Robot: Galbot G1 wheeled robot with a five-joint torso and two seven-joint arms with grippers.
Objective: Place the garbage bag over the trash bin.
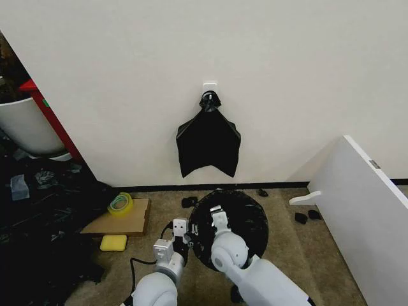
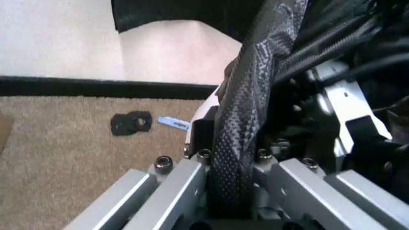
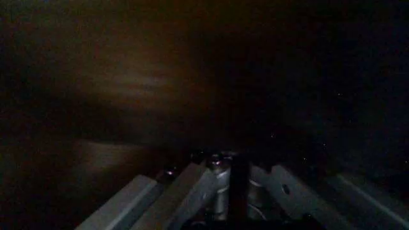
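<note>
trash bin [image 1: 199, 250]: mostly hidden under garbage bag [image 1: 245, 220] | right pincer: inside, dark

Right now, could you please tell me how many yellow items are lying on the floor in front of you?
2. A yellow-green ring lies on the cardboard sheet by the wall, and a yellow pad lies on the carpet just in front of that sheet. The dark clutter farther left could hide more.

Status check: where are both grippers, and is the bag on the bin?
Left gripper at garbage bag rim. Right gripper down inside it. Bag lines the bin opening. Nothing blocking.
</note>
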